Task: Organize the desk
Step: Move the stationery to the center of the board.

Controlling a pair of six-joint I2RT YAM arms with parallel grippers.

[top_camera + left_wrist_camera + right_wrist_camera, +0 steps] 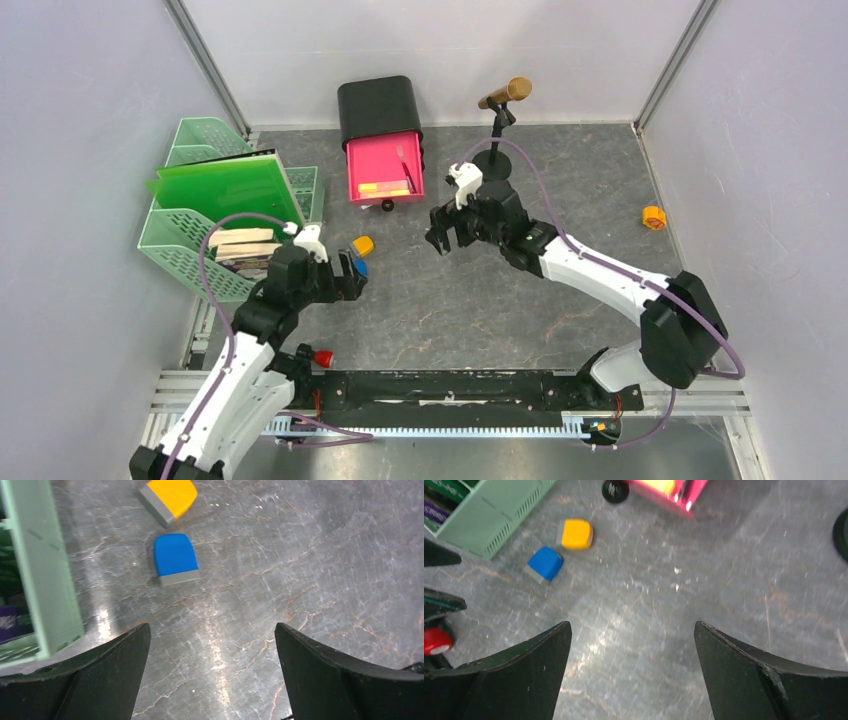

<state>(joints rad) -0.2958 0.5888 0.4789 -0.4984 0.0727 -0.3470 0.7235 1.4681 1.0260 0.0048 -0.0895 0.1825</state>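
Blue rounded plastic block (173,559) is sitting just ahead of your left gripper (212,672), jaws gaping, empty. Your right gripper (631,675) is gaping too; prob. you're lowering left onto it next.

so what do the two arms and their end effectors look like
The left arm and right arm have white shells with black joints, and a thin purple cable loops along each. The left end effector and right end effector are black with a small white mount on top; the fingers are matte black wedges.
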